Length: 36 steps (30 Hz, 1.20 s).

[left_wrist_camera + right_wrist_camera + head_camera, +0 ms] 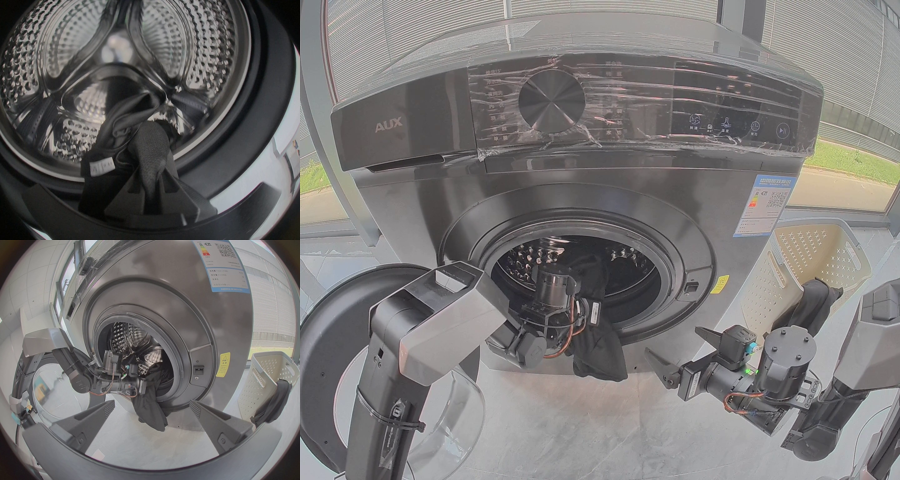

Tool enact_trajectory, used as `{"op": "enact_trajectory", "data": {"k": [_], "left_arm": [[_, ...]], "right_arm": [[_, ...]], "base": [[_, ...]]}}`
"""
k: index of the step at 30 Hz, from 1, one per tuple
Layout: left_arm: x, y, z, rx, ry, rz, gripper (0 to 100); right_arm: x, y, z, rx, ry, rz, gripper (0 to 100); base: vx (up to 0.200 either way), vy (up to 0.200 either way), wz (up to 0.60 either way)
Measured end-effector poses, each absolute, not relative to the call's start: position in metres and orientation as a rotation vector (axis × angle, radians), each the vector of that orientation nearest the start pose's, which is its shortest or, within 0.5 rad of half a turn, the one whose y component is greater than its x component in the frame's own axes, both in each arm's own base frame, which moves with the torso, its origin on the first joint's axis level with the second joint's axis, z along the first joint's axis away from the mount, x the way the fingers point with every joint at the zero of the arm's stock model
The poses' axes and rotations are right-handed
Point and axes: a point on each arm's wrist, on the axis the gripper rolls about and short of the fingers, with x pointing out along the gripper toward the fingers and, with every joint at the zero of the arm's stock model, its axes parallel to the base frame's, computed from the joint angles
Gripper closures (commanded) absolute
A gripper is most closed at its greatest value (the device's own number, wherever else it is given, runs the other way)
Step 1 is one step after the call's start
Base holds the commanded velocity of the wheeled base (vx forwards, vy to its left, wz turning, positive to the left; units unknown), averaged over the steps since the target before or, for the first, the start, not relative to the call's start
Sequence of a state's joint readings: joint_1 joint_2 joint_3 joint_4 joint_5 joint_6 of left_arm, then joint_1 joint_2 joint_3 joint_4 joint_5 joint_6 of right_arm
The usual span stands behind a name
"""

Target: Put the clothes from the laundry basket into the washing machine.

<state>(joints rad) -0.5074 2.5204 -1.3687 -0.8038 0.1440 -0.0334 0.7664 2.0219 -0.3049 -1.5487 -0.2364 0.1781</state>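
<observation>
Left claw (153, 170) grips a black garment (600, 350), half inside the drum (528, 256). Right claw (675, 347) gapes empty; a second garment (814, 303) drapes the basket (831, 250), centre right.

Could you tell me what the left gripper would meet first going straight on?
Likely the drum's rear wall, though depth is unclear; the left gripper, shut on the black garment, points inward.

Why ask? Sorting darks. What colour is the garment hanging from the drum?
Black garment, clearest in the right wrist view.

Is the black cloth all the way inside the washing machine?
No, the black cloth hangs out over the front rim of the washing machine.
</observation>
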Motion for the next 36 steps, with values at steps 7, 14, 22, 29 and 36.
{"op": "enact_trajectory", "data": {"k": [7,14,22,29,36], "left_arm": [[0.452,-0.239,0.045,-0.036,0.145,-0.286,100],[0.462,-0.239,0.046,-0.073,0.101,-0.257,0],[0.450,-0.240,0.037,-0.048,0.168,-0.266,0],[0.414,-0.242,0.017,0.028,0.343,-0.319,0],[0.396,-0.248,0.005,0.062,0.410,-0.358,0]], "right_arm": [[0.206,0.191,0.069,0.092,0.196,0.513,0],[0.206,0.191,0.069,0.092,0.195,0.514,0],[0.206,0.191,0.069,0.092,0.195,0.513,0],[0.206,0.191,0.069,0.092,0.196,0.514,0],[0.205,0.191,0.069,0.091,0.198,0.514,0]], "base": [[0.000,0.000,0.00],[0.000,0.000,0.00],[0.000,0.000,0.00],[0.000,0.000,0.00],[0.000,0.000,0.00]]}}
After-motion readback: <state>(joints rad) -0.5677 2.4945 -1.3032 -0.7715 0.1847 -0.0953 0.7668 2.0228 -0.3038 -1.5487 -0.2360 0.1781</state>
